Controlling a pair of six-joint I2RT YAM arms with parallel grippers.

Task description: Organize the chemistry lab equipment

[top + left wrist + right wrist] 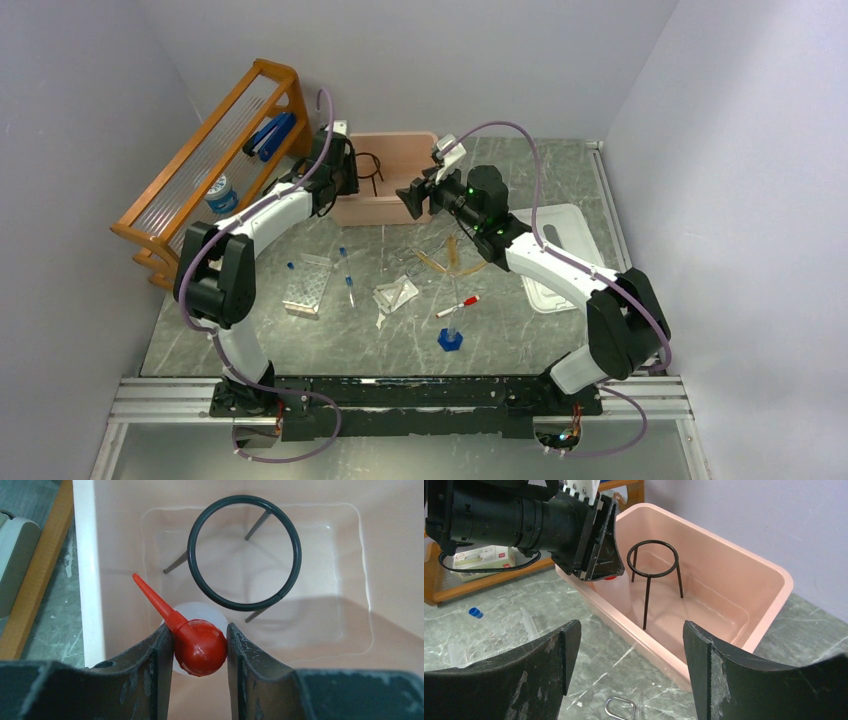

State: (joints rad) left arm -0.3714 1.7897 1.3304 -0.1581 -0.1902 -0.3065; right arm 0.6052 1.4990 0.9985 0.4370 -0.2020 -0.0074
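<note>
Red-capped squeeze bottle [200, 650] clamped in left gripper [199, 636] over pink bin [724, 562] left end; tilted release could topple wire ring [244, 608]. Right gripper [626, 652] spread, empty.

White links and black joints on left arm [265, 212] and right arm [555, 268], mauve cables [520, 130], scuffed black fingers [145, 680]
</note>
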